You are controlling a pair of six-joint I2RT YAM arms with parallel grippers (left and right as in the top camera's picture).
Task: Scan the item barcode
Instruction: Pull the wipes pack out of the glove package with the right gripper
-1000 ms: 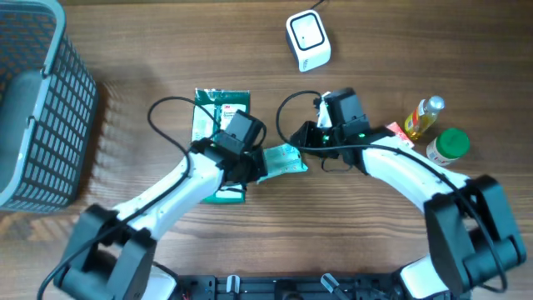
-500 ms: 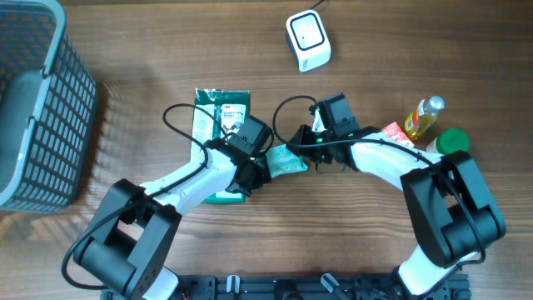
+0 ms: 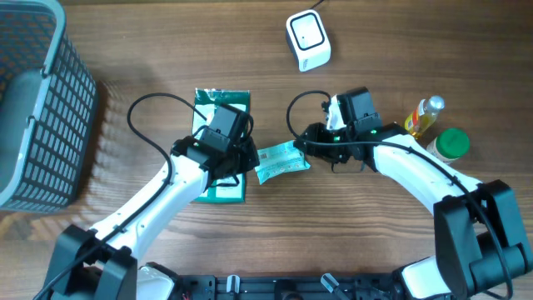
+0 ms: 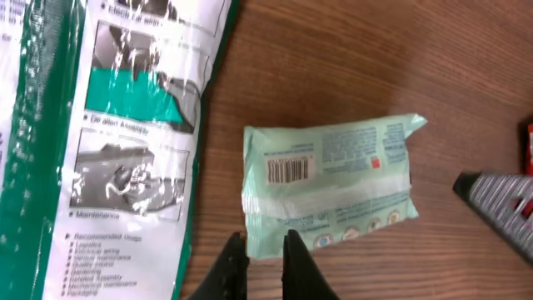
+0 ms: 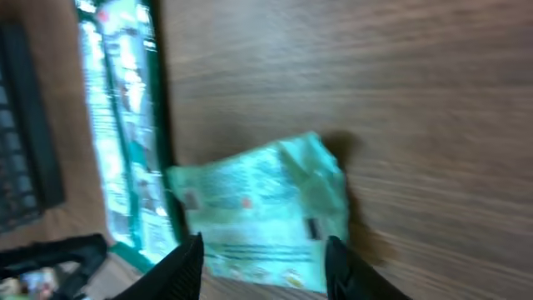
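A pale green wipes packet lies flat on the wooden table between my two grippers. In the left wrist view the packet has its barcode facing up. My left gripper is shut, its tips at the packet's near corner, with wood showing between them. My right gripper stands open over the packet, one finger on each side; this view is blurred. From overhead, the left gripper is at the packet's left end and the right gripper at its right end. The white scanner sits at the back.
A large dark green pack lies under my left arm, just left of the packet. A grey basket stands at the far left. A yellow bottle, a green-capped jar and a red item sit at the right.
The right gripper has opened wider and shifted right. The left arm has swung back to the left, its tips now at the packet's corner. The packet has turned slightly.
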